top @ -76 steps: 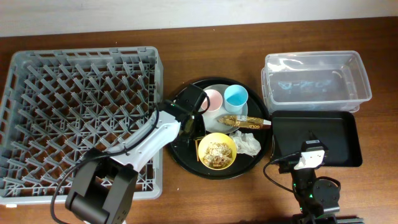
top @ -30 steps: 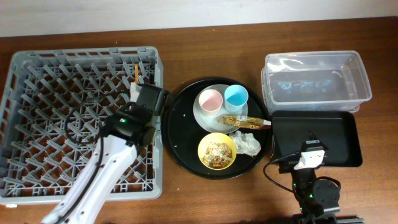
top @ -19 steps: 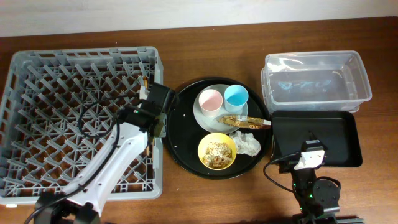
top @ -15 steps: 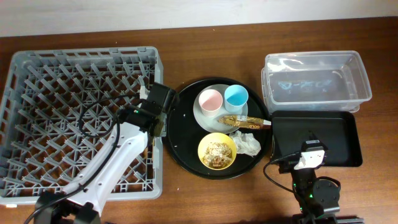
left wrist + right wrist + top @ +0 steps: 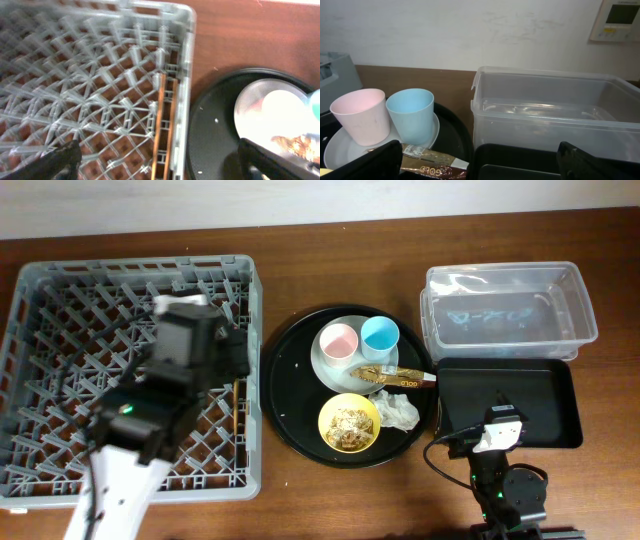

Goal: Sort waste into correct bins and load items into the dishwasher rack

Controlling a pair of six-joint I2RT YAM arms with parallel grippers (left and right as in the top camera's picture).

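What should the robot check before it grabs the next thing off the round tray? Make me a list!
1. Chopsticks lying inside the rack, clear of the left claw: ok.
2. Left claw open and empty: ok.
3. Right claw open and empty: ok.
4. Pink cup and blue cup upright, uncovered: ok.
5. Plate free to lift: not ok, cups and wrapper on it.
6. Yellow bowl emptied: not ok, scraps inside.
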